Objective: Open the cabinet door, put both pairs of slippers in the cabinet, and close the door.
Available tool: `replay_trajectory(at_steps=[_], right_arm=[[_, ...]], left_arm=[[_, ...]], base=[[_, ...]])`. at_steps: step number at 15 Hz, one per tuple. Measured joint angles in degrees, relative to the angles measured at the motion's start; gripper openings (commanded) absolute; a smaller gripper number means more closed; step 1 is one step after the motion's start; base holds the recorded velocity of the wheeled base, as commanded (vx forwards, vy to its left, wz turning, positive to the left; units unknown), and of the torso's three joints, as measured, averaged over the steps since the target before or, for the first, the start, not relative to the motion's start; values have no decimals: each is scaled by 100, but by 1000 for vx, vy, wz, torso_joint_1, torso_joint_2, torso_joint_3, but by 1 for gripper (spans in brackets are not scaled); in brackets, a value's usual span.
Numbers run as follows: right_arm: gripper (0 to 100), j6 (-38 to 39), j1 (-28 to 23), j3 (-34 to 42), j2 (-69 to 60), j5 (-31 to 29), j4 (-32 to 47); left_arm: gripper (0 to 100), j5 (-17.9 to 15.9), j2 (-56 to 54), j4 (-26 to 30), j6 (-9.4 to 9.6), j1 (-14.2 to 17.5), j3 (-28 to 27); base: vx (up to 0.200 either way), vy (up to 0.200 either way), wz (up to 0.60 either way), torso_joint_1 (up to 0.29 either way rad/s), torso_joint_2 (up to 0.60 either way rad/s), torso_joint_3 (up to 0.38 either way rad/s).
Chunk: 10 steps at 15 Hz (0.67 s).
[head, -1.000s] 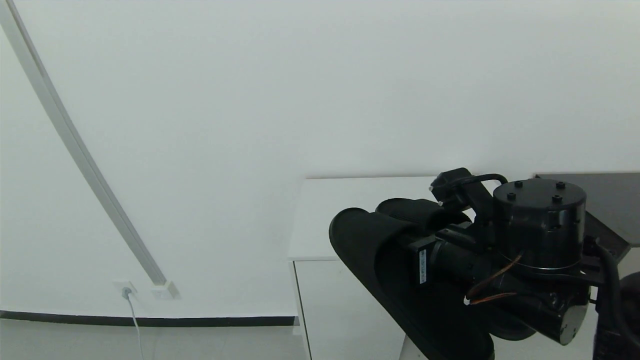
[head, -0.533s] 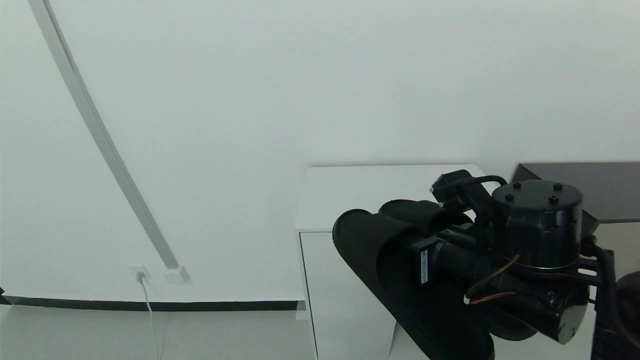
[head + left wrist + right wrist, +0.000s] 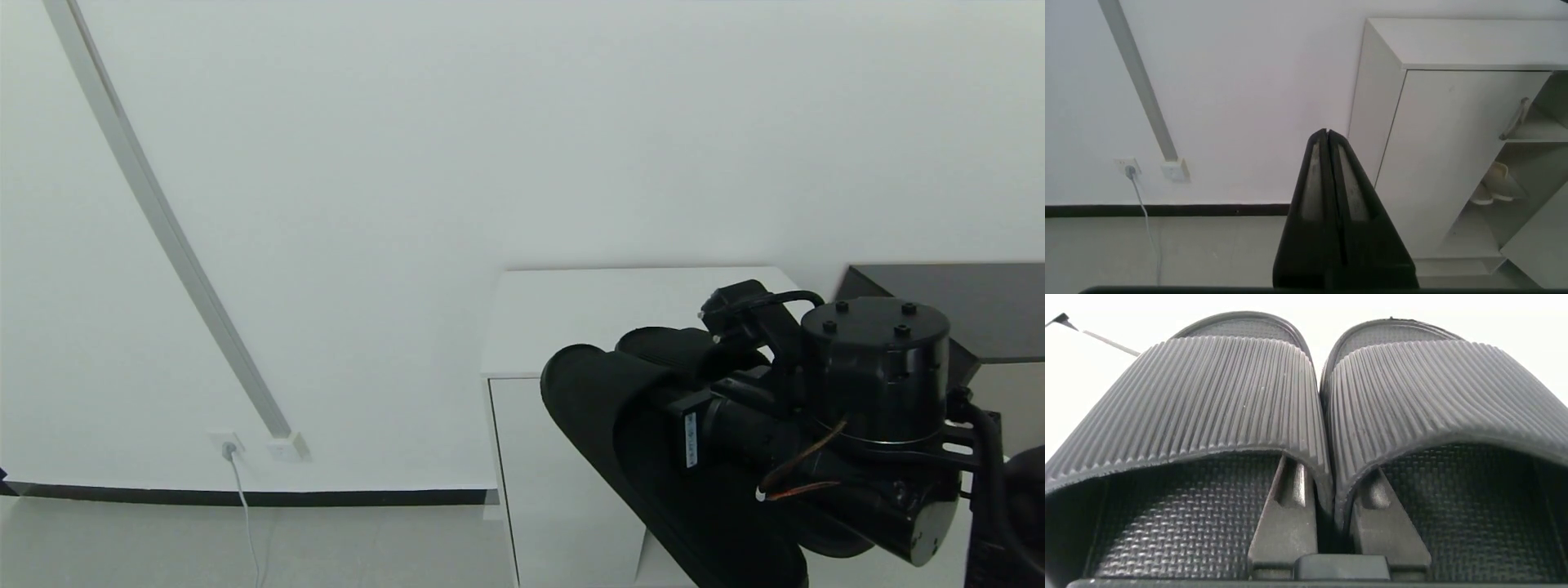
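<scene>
A pair of black ribbed slippers (image 3: pixel 620 408) (image 3: pixel 1208 400) hangs in the air in front of the white cabinet (image 3: pixel 620 314) (image 3: pixel 1454 49). My right gripper (image 3: pixel 694 384) (image 3: pixel 1327 486) is shut on them, its fingers (image 3: pixel 1286 506) tucked under the straps and pinching the two inner edges together. In the left wrist view, my left gripper (image 3: pixel 1327 143) is shut with nothing in it, held off the cabinet's side. A white door panel with a handle (image 3: pixel 1513 120) stands beside open shelves, where a pale pair of slippers (image 3: pixel 1497 183) rests.
A dark tabletop (image 3: pixel 963 310) adjoins the cabinet on the right. On the wall to the left run a slanted cable duct (image 3: pixel 163 220) and a socket with a white cord (image 3: pixel 229 447). Grey floor lies below.
The head camera shifted, so the cabinet and wall duct sit differently in the picture. The right gripper still holds the black slippers in the same pose.
</scene>
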<state>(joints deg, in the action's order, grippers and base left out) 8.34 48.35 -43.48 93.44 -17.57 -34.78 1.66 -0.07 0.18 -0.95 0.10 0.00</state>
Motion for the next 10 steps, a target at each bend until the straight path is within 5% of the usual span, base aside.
replay_trajectory(at_steps=[2, 10], right_arm=[[0, 0, 11, 5, 0, 0, 0], [0, -7, 27, 7, 9, -5, 5]], left_arm=[[0, 4, 0, 0, 2, -2, 0], [0, 1, 0, 2, 2, -2, 0]], base=[[0, 0, 0, 0, 0, 0], [0, -200, 0, 2, 3, 4]])
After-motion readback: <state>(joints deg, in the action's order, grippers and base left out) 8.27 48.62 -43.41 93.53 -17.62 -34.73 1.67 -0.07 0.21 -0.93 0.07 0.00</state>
